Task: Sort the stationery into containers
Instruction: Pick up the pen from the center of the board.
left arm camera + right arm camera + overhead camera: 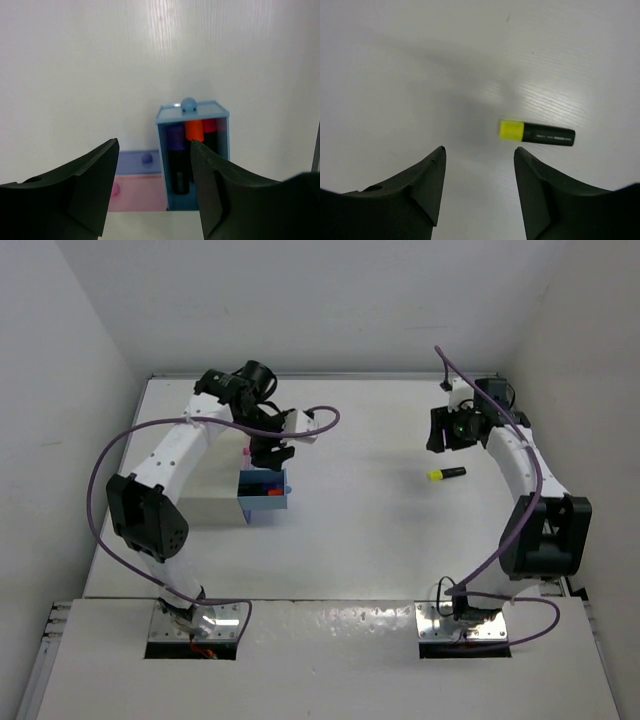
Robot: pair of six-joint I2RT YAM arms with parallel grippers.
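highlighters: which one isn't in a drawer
The yellow-capped highlighter, lying alone on the table ahead of the right claw; the purple-capped one and the orange-capped one sit inside the light blue drawer.

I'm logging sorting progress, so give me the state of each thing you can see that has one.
Light blue plastic drawer: pulled out, holding highlighters.
Black highlighters with purple, orange and pink caps: capped, lying in that drawer.
Black highlighter with yellow cap: capped, lying flat on the white table, ungripped.
Left gripper: open, empty, above the drawer.
Right gripper: open, empty, above the table by the yellow-capped highlighter.
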